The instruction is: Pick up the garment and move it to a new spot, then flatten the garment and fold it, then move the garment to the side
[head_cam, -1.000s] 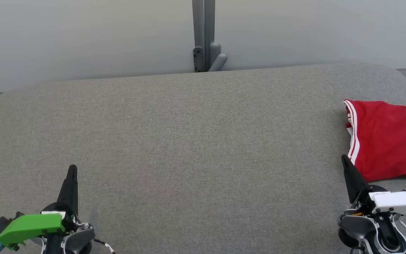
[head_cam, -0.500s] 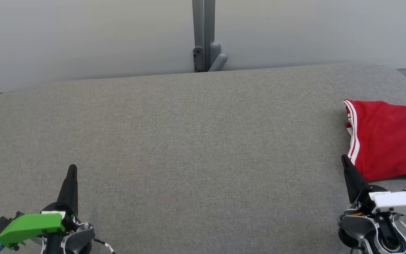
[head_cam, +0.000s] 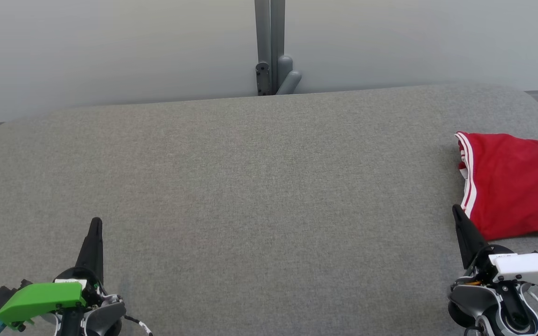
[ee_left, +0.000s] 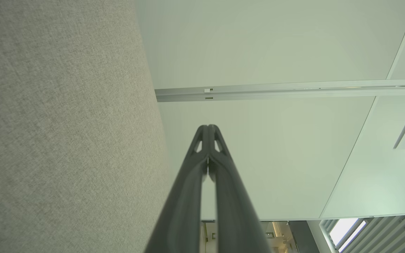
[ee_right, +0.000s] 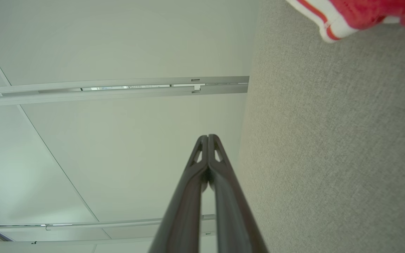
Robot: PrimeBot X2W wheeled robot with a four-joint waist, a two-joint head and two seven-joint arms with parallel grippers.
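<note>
**One garment (head_cam: pixel 516 186), two closed grippers, one table (head_cam: pixel 259 186)**

*Count.* A single red garment with white stripes along its left hem lies on the right side of the one grey, fabric-covered table. There are two grippers. The left gripper (head_cam: pixel 95 225), under a green housing, sits at the lower left of the head view. The right gripper (head_cam: pixel 456 212), under a white housing, sits at the lower right. In both wrist views the two dark fingers press together tip to tip, so each gripper is closed and holds nothing. One grey post (head_cam: pixel 269 46) stands behind the table's far edge, against a pale wall.

*Hidden or cut off.* The right edge of the head view cuts the garment, so its full outline and its kind cannot be told. The right wrist view catches one striped corner at its top edge, apart from the fingertips. In the head view the right gripper's tip lies just beside the garment's near left corner; that view does not settle whether they touch. Both gripper bodies run off the bottom edge. The post's top runs off the upper edge.
</note>
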